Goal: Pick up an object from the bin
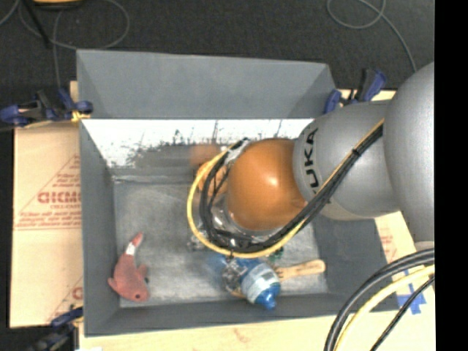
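Dark carpet surrounds the grey bin (99, 218). The gripper (232, 270) sits at lower centre of the frame, under the orange wrist cover (263, 185); its state (spread or closed) cannot be told. Just beside it lies a blue rounded plastic item (260, 287), probably light, rigid and slippery, so grasp it across the narrower body. Its long axis appears to run from upper left to lower right.

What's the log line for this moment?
arm: down in bin | gripper: by blue round object, wooden-handled tool | pink toy: lower-left corner, apart
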Available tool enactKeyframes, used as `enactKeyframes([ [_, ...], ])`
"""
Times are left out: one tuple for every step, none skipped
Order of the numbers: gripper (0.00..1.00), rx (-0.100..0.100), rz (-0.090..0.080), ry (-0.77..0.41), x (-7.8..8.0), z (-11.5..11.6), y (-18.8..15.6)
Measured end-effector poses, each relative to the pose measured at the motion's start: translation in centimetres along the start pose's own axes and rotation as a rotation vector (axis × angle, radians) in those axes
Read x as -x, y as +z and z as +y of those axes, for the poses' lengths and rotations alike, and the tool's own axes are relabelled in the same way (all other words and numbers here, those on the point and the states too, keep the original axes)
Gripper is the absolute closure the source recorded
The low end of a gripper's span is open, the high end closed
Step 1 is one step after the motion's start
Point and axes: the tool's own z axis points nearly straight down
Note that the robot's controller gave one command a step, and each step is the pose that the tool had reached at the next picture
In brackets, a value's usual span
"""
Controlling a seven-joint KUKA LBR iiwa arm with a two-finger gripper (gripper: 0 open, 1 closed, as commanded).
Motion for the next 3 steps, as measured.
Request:
enactKeyframes([
  [0.0, 0.003, 0.001, -0.027, -1.9, -4.5, -0.2],
  [0.0, 0.001, 0.0, 0.111, -3.3, -9.3, -2.4],
  [1.0, 0.01, 0.019, 0.006, -5.0, -11.9, 1.3],
])
